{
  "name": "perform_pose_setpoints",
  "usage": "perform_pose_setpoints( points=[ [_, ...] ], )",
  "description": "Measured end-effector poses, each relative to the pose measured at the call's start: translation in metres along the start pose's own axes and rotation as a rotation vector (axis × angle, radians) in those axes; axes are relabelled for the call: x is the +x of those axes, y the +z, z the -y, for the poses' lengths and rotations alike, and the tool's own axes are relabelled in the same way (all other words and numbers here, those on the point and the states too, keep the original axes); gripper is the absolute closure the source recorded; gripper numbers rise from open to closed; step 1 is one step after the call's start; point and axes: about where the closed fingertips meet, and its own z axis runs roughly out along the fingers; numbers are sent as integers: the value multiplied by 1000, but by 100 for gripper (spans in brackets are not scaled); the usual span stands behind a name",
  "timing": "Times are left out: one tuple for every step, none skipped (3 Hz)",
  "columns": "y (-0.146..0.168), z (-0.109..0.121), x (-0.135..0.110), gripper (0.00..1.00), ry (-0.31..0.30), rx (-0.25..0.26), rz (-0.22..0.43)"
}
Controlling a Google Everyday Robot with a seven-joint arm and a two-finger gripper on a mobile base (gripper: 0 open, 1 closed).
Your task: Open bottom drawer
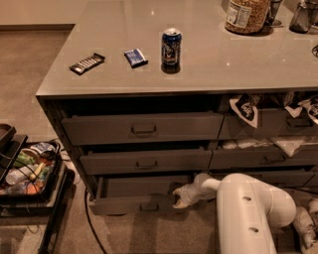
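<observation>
The bottom drawer (134,203) is the lowest, shallow dark grey one in the left stack of three, with a small centre pull (148,208). It stands pulled out a little further than the two above, and its plain dark inside shows. My gripper (179,197) is at the right end of the drawer's front, at its top edge. The white arm (248,208) reaches in from the lower right.
On the counter top (198,69) stand a blue can (171,48), a small blue packet (135,57), a dark bar (87,63) and a jar (247,15). Right stack drawers hold white cloths (288,144). A black tray of items (27,168) and a cable (89,218) lie on the floor at left.
</observation>
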Motion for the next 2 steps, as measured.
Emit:
perform_pose_setpoints(
  points=[
    [-2,0,-1,61,0,0,0],
    [-2,-11,-2,60,-34,44,-5]
  ],
)
